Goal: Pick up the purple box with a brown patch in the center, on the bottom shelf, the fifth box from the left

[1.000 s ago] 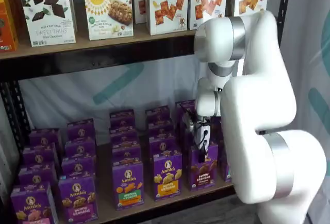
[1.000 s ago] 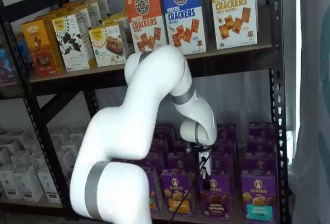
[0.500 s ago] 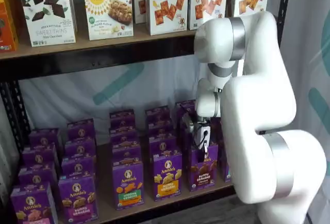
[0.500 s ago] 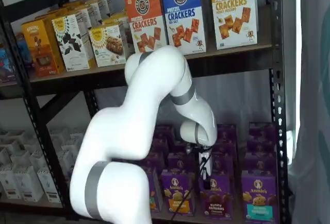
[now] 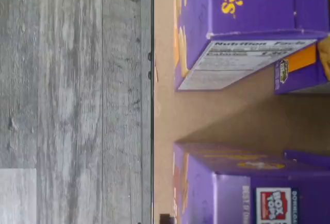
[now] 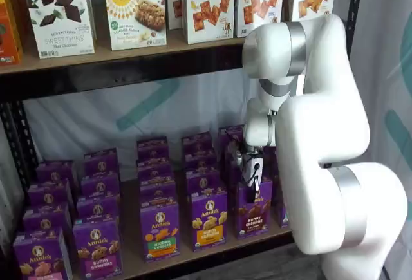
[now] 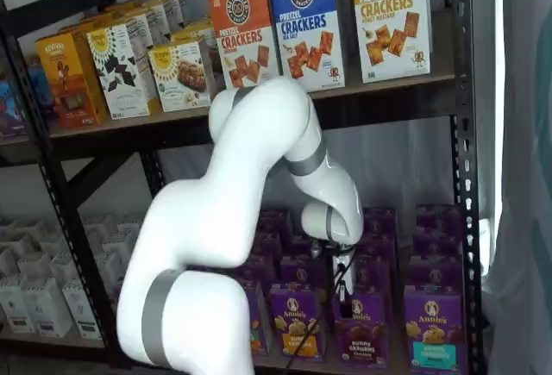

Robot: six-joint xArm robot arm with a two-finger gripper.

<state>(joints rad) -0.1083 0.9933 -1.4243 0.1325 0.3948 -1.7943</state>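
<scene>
Here the arm (image 6: 322, 132) is bent down to the bottom shelf (image 6: 193, 257), and the gripper (image 6: 250, 176) is held low at the front purple box (image 6: 252, 210), its fingers' spacing not discernible.

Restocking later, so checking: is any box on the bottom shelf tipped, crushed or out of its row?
Nothing stands out. The purple boxes stand upright in tidy rows, the brown-patch box included, with the gripper low at it.
</scene>
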